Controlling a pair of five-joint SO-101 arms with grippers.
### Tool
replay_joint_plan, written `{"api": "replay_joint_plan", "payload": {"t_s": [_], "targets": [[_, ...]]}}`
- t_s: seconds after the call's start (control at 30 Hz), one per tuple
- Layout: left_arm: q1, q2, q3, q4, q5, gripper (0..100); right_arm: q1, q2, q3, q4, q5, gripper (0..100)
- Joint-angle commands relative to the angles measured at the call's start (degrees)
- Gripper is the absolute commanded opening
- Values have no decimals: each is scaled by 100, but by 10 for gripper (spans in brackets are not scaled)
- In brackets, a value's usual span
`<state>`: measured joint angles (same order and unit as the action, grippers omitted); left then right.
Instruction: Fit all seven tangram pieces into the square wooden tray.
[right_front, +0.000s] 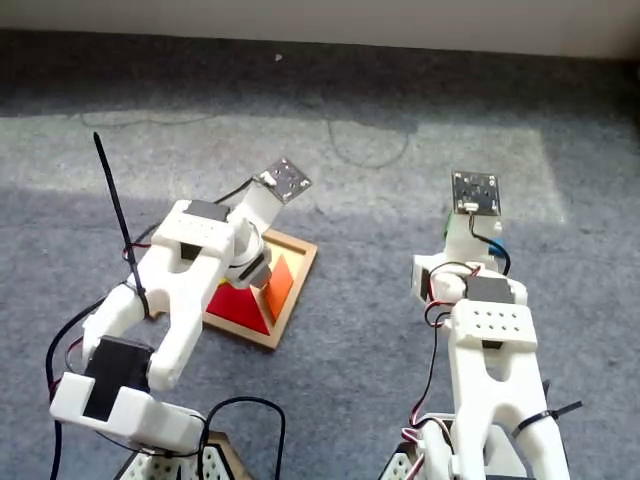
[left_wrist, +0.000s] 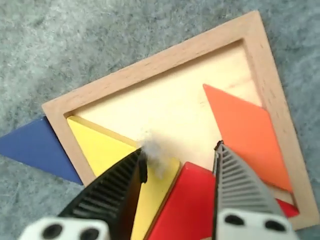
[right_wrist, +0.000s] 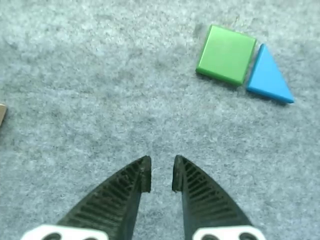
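The square wooden tray (left_wrist: 270, 75) (right_front: 298, 268) holds a yellow triangle (left_wrist: 105, 150), a red triangle (left_wrist: 187, 205) (right_front: 238, 300) and an orange parallelogram (left_wrist: 245, 130) (right_front: 281, 283). A dark blue triangle (left_wrist: 35, 145) lies on the carpet against the tray's outer rim. My left gripper (left_wrist: 180, 162) hangs open just above the tray, over the seam between yellow and red, holding nothing. My right gripper (right_wrist: 161, 175) hovers over bare carpet, its tips almost touching and empty. A green square (right_wrist: 226, 54) and a light blue triangle (right_wrist: 267, 77) lie side by side ahead of it.
Grey carpet covers the table. A corner of the tray (right_wrist: 1, 114) shows at the edge of the right wrist view. The left arm's body (right_front: 190, 290) covers much of the tray from above. A black cable (right_front: 115, 210) rises beside the left arm.
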<state>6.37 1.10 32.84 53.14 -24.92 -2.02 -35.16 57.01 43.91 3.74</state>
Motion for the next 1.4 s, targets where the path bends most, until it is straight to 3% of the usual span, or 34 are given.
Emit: {"api": "replay_joint_plan", "payload": {"t_s": [0.0,0.4,0.87,1.37], "targets": [[154,-259,-48,334,44,224,66,-145,-40,-136,9,81],[163,-2009,-4,360,193,224,66,-145,-40,-136,9,81],[576,-514,31,-44,448,224,66,-145,-40,-136,9,81],[629,-769,576,985,0,214,66,-145,-40,-136,9,81]]}}
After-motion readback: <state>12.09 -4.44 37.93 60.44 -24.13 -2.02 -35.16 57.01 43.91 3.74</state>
